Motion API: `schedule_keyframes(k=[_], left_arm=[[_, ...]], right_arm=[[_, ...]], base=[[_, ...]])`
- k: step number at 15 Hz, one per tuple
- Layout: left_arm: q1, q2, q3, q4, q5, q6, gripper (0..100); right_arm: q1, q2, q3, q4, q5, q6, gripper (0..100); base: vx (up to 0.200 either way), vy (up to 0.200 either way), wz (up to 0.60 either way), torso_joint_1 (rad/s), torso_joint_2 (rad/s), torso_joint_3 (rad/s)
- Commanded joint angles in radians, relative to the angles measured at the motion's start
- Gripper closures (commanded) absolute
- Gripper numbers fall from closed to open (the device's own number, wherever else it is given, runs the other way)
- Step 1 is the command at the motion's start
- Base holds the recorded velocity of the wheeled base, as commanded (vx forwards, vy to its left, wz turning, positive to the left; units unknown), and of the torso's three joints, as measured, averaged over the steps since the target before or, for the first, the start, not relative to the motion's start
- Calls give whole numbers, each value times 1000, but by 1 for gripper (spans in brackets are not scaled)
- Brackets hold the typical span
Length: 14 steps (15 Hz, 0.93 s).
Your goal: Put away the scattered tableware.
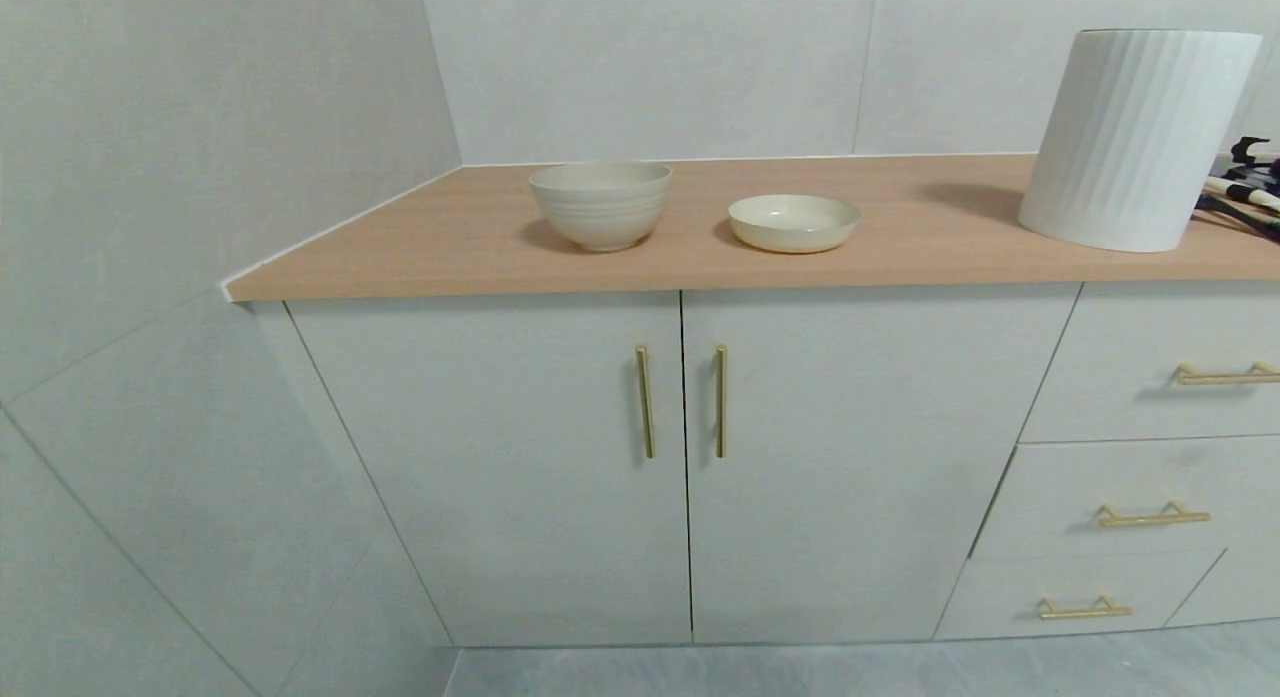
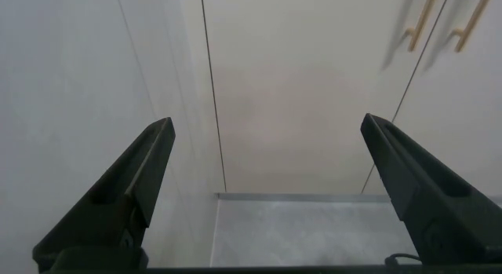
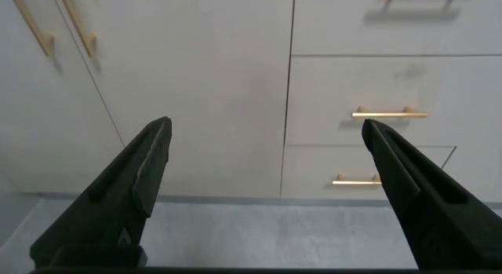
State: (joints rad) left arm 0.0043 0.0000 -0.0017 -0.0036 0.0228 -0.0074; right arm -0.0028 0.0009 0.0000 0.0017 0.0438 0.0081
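Sitting side by side, not touching, on wooden countertop point(image 1: 430, 242): ribbed bowl point(image 1: 600, 205), shallow dish point(image 1: 793, 223). Facing cabinet doors point(image 2: 298, 93): left gripper point(image 2: 267, 123), jaws spread wide, empty. Facing drawers point(image 3: 376, 85): right gripper point(image 3: 266, 125), jaws equally wide, empty.

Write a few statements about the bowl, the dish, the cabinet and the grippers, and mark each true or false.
1. The bowl stands to the left of the dish on the counter. True.
2. The dish is stacked inside the bowl. False: they stand apart, side by side.
3. Both cabinet doors are shut. True.
4. One gripper holds the bowl. False: the left gripper and the right gripper are both open and empty, low before the cabinet.
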Motion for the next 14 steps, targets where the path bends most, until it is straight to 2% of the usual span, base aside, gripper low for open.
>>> schedule_keyframes(k=[1,9,14], left_arm=[[0,0,0,1,0,0,0],[0,0,0,1,0,0,0],[0,0,0,1,0,0,0]], right_arm=[[0,1,0,0,1,0,0],[0,1,0,0,1,0,0],[0,1,0,0,1,-2,0]], base=[[0,0,0,-32,193,119],[0,0,0,-5,20,11],[-200,0,0,4,7,3]])
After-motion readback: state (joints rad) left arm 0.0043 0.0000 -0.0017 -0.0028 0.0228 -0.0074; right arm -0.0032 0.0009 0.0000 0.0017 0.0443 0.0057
